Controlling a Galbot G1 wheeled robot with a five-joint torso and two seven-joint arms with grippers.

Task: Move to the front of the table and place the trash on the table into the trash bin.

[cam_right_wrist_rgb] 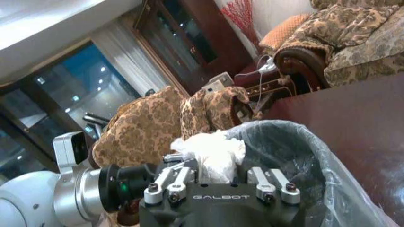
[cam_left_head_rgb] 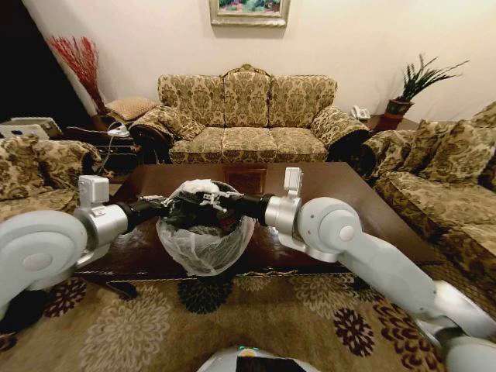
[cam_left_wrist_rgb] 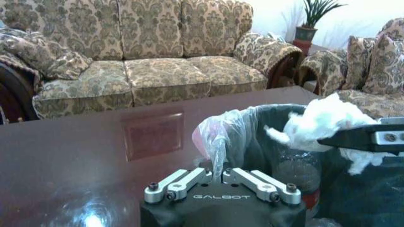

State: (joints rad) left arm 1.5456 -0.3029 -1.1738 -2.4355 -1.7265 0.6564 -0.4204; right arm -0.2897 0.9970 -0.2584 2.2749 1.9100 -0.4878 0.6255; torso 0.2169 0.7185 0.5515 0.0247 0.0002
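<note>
The trash bin (cam_left_head_rgb: 205,244), dark with a whitish liner, is at the near edge of the dark glossy table (cam_left_head_rgb: 341,186). My left gripper (cam_left_head_rgb: 172,208) is at its rim, and in the left wrist view this gripper (cam_left_wrist_rgb: 218,172) is shut on a fold of the liner (cam_left_wrist_rgb: 221,135). My right gripper (cam_left_head_rgb: 215,203) reaches in from the other side, over the bin's mouth, opening around the white paper wad (cam_left_head_rgb: 200,187). The wad (cam_right_wrist_rgb: 211,151) bulges out between its fingers above the liner (cam_right_wrist_rgb: 296,151). A clear bottle (cam_left_wrist_rgb: 296,168) lies inside the bin.
Floral sofas surround the table: one behind it (cam_left_head_rgb: 248,116), one at the right (cam_left_head_rgb: 442,178), one at the left (cam_left_head_rgb: 39,170). A potted plant (cam_left_head_rgb: 407,89) stands in the back right corner. Patterned carpet (cam_left_head_rgb: 256,325) covers the floor before me.
</note>
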